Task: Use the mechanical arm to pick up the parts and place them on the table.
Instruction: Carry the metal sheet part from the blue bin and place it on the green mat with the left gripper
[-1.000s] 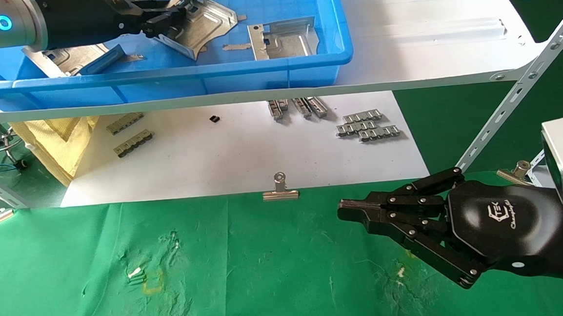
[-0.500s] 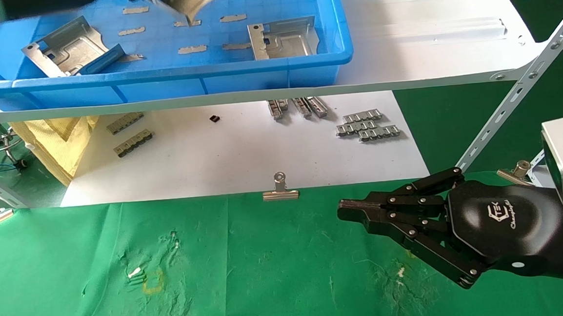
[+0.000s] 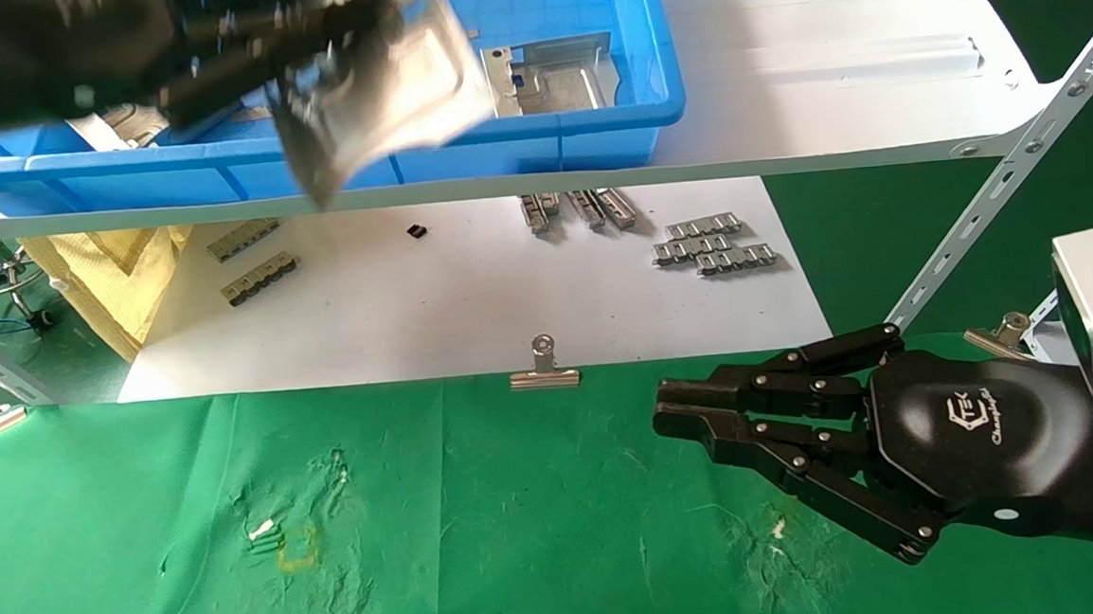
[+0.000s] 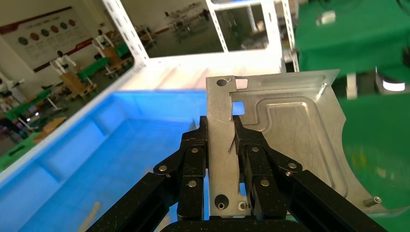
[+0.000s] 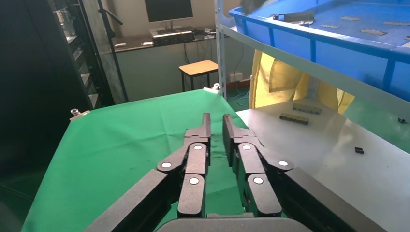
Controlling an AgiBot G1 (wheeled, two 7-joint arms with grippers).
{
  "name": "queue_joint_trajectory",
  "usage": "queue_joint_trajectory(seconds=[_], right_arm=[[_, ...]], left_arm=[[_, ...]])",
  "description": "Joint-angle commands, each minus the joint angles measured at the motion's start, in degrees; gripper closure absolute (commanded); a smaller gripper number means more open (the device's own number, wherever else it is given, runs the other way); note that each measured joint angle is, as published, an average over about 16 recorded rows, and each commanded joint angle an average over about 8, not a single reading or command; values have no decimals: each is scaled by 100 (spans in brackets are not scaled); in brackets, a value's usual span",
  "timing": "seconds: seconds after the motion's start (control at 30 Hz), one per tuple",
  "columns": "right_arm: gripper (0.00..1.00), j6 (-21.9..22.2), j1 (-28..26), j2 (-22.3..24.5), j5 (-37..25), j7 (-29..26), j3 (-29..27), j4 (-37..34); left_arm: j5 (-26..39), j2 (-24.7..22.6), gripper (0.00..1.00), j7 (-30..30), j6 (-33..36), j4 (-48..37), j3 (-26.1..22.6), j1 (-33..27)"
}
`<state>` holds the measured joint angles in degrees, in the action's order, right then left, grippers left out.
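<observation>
Below the left gripper (image 3: 322,45) spreads the blue bin on the white shelf, with the green-clothed table (image 3: 485,539) beyond it. That gripper pinches a silver stamped plate (image 3: 381,89) by one bent edge, fingers (image 4: 193,169) clamped on either side of the strip. The plate hangs tilted over the bin's front wall, one corner pointing down toward the white sheet (image 3: 470,293); its long axis runs away from the palm. Half a second ago it was lower, farther back over the bin. A second plate (image 3: 551,74) lies flat in the bin beside the gripper. The right gripper (image 3: 704,406) is parked over the cloth, its fingers nearly together with only a thin gap, holding nothing.
</observation>
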<state>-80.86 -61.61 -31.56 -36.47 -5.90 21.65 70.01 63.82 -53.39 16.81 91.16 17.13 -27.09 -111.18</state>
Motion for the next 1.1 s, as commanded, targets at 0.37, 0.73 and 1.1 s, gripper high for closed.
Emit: queue_joint_trajectory(seconds=[0.37, 0.73, 1.1], right_arm=[[0, 0, 0, 0, 0, 0, 0, 0], [0, 0, 0, 0, 0, 0, 0, 0], [0, 0, 0, 0, 0, 0, 0, 0]], left_arm=[[-1438, 1456, 100, 536, 33, 2365, -1003, 1801], [-45, 1173, 100, 2447, -277, 1079, -2009, 2019], [431, 655, 31, 3311, -443, -226, -2245, 1778]])
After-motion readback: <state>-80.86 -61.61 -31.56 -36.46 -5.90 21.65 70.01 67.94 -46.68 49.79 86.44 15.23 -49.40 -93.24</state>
